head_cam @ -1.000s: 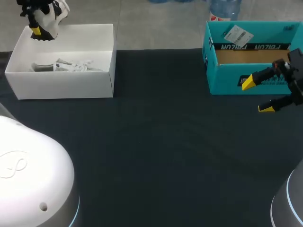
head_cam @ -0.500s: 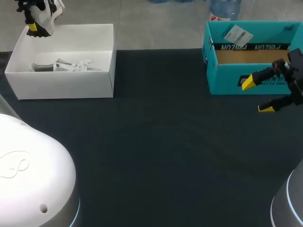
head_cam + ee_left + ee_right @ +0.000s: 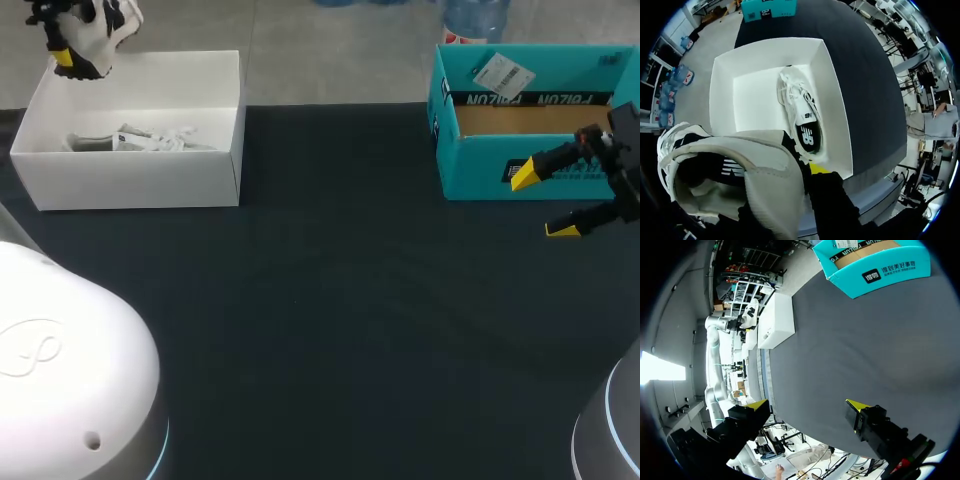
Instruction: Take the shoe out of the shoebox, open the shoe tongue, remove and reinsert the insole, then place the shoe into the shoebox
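A white and grey shoe (image 3: 100, 30) hangs in the air over the far left corner of the white shoebox (image 3: 140, 185), with my left gripper (image 3: 68, 58) shut on it. In the left wrist view that shoe (image 3: 735, 175) fills the space at the fingers, its opening turned toward the camera, and one yellow fingertip (image 3: 818, 168) shows beside it. Below, a second white shoe (image 3: 802, 115) lies inside the shoebox (image 3: 837, 115) along one wall; it shows in the head view too (image 3: 140, 140). My right gripper (image 3: 545, 203) stands open, with nothing in it, in front of the teal box.
A teal cardboard box (image 3: 475, 165) with an open top stands at the table's back right; it also shows ahead of the right gripper (image 3: 807, 407) as the teal box (image 3: 880, 270). Black cloth (image 3: 340, 320) covers the table between the two boxes.
My left gripper has lifted the shoe slightly up and to the left, away from the shoebox. The right arm has not moved.
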Robot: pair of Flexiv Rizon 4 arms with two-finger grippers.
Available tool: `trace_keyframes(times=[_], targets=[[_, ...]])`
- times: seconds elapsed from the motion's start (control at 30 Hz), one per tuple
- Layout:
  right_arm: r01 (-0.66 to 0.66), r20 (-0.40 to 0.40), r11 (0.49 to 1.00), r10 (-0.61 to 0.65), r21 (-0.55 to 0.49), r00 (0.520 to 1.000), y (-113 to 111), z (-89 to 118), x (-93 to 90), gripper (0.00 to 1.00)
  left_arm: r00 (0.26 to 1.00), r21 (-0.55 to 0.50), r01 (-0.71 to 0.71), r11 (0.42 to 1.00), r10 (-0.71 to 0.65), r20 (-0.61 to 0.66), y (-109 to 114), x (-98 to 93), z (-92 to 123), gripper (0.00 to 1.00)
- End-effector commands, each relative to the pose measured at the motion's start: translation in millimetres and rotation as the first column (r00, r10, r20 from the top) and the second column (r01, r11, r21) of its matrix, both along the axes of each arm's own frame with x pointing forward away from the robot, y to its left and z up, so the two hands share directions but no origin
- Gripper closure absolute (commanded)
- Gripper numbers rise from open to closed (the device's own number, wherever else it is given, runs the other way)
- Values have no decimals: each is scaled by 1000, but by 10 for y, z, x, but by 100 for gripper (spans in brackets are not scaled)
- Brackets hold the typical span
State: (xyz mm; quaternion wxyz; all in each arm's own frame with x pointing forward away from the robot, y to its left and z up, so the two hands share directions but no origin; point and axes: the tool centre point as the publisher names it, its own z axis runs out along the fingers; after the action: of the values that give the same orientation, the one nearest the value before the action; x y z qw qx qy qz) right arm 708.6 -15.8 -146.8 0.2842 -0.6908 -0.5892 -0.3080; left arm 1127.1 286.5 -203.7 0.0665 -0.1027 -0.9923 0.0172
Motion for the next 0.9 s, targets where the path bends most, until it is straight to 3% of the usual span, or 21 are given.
trace_keyframes(times=[0.03, 0.17, 0.23, 0.27, 0.3, 0.4, 0.9], targets=[[2, 0, 1000, -2, -2, 1000, 4, -7, -6, 0, 919, 15, 394, 919, -393, -41, 188, 8, 148, 100], [2, 0, 1000, -2, -2, 1000, 4, -7, -6, 0, 779, 40, 627, 778, -624, -70, 287, 80, 124, 100], [2, 0, 1000, -2, -2, 1000, 4, -7, -6, 0, 758, 45, 652, 757, -649, -58, 312, 150, 118, 100], [2, 0, 1000, -2, -2, 1000, 4, -7, -6, 0, 701, 33, 713, 701, -712, -41, 341, 149, 120, 100], [2, 0, 1000, -2, -2, 1000, 4, -7, -6, 0, 691, 34, 723, 690, -722, -36, 356, 166, 131, 100], [2, 0, 1000, -2, -2, 1000, 4, -7, -6, 0, 570, 79, 819, 569, -822, 14, 378, 192, 128, 100], [2, 0, 1000, -2, -2, 1000, 4, -7, -6, 0, 554, 78, 828, 556, -831, 44, 389, 218, 125, 100]])
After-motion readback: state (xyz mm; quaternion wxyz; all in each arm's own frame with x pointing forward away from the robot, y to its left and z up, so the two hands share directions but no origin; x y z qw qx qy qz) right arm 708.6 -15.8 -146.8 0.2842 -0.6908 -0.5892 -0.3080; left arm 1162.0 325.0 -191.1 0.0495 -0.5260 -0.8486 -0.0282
